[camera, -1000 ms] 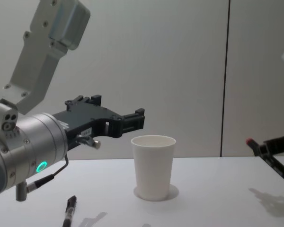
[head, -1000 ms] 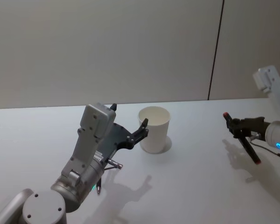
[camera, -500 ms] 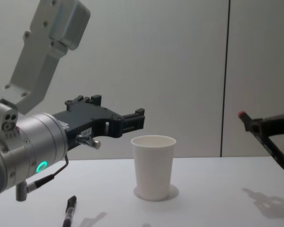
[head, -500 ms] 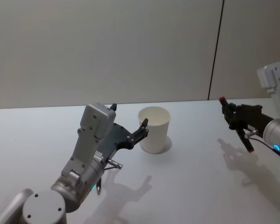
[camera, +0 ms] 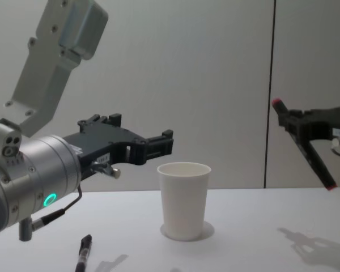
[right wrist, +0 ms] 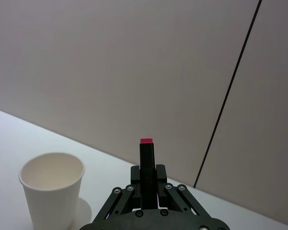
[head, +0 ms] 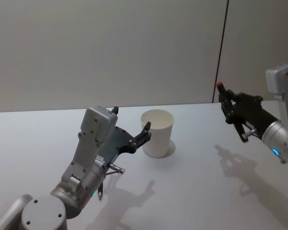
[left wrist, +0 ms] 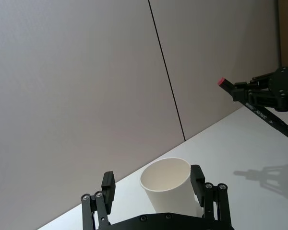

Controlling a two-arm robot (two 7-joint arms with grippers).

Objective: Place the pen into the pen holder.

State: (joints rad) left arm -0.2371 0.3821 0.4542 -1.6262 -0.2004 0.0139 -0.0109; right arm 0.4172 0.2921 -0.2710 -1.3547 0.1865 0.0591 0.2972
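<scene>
The pen is black with red ends and hangs tilted in the air, with my right gripper shut on its upper part. It is above the table, to the right of the pen holder and higher than its rim; the chest view shows the pen and that gripper the same way. The pen holder is a white paper cup standing upright and empty. My left gripper is open just left of the cup at about rim height, holding nothing. In the right wrist view the pen points up, with the cup beyond.
A second dark pen lies on the white table under my left arm. A plain grey wall with one dark vertical seam stands behind the table.
My right gripper has risen with the pen and moved left toward the cup, tipping the pen more upright. The left arm and the cup have not moved.
</scene>
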